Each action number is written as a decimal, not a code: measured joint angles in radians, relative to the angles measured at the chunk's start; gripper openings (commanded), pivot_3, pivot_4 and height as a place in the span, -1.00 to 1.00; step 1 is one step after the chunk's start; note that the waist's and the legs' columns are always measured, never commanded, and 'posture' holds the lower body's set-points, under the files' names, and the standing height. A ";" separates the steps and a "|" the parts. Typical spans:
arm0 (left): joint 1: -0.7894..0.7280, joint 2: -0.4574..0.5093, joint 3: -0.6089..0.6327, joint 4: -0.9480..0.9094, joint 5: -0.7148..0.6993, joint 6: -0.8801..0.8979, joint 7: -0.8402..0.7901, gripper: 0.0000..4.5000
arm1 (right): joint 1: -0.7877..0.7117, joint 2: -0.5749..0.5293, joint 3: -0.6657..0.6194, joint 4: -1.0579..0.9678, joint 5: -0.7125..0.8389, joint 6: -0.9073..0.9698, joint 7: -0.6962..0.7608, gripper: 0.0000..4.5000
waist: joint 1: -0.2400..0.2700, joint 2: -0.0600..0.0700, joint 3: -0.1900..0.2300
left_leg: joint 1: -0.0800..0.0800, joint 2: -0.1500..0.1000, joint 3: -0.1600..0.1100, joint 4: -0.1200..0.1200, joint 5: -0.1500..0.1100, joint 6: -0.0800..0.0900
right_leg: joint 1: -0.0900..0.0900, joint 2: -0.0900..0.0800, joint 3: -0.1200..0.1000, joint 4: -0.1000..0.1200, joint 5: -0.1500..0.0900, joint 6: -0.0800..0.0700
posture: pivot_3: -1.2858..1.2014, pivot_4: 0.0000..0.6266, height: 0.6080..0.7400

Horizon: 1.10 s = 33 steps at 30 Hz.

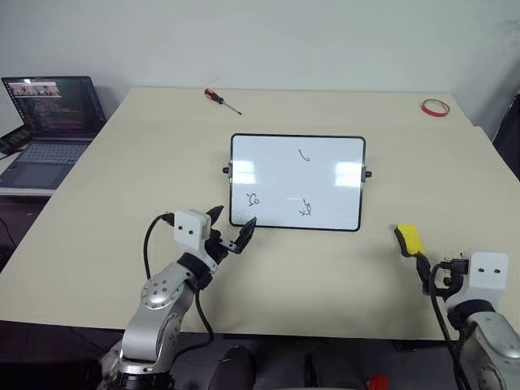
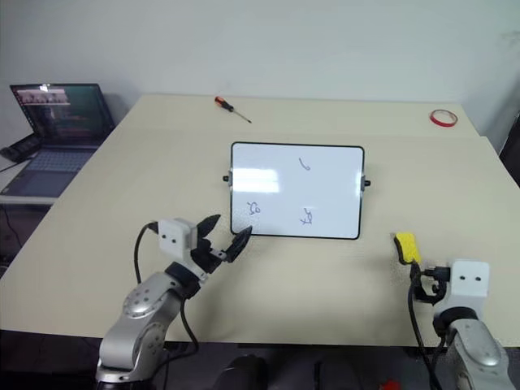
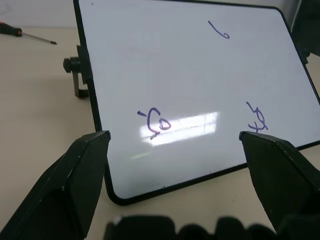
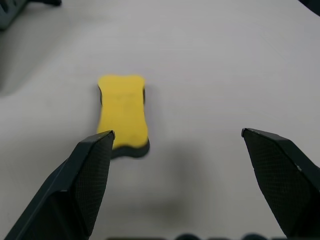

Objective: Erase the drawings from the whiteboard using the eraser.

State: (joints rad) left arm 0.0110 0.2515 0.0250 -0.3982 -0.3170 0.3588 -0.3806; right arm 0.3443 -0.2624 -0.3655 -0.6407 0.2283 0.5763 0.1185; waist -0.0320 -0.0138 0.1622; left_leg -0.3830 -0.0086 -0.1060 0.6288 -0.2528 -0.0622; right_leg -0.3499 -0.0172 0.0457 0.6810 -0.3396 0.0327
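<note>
The whiteboard stands at the middle of the table, white with a thin black frame. On it are three blue drawings: one near the top, one at the lower left, one at the lower middle. My left gripper stands open just off the board's lower left corner, its fingers spread before that corner. The yellow eraser lies on the table to the right of the board. My right gripper is open just behind the eraser, which sits ahead near one finger, untouched.
A red-handled screwdriver lies at the far side of the table and a red tape ring at the far right corner. An open laptop stands on a side surface to the left. The table's front edge runs close beneath both arms.
</note>
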 measured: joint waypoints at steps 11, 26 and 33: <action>-0.049 0.002 0.002 -0.001 -0.016 0.015 -0.013 1.00 | -0.053 0.017 0.035 -0.035 -0.005 0.028 -0.017 0.98 | 0.006 0.000 0.000 | -0.001 -0.001 0.000 0.000 0.000 0.000 | 0.000 0.000 -0.001 0.000 0.000 0.000 | 0.03 -0.52 1.00; -0.141 0.017 0.001 0.131 -0.016 -0.025 -0.087 1.00 | -0.015 0.075 0.045 -0.077 -0.017 0.028 -0.058 0.98 | 0.003 0.000 0.000 | -0.001 0.000 -0.001 0.000 0.000 0.000 | 0.000 0.000 -0.001 0.000 0.000 0.000 | 0.03 -0.52 1.00; -0.206 0.013 -0.027 0.161 -0.021 -0.032 -0.130 1.00 | -0.021 0.074 0.035 -0.090 -0.014 0.030 -0.059 0.98 | 0.002 0.000 0.000 | 0.000 0.000 0.000 0.000 0.000 0.000 | 0.000 0.000 -0.001 0.000 0.000 0.000 | 0.03 -0.52 1.00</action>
State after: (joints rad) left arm -0.1949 0.2642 -0.0022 -0.2376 -0.3379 0.3264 -0.5110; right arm 0.3230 -0.1882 -0.3308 -0.7308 0.2144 0.6065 0.0596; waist -0.0296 -0.0141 0.1623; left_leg -0.3834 -0.0088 -0.1065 0.6286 -0.2527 -0.0623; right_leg -0.3503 -0.0168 0.0445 0.6812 -0.3396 0.0327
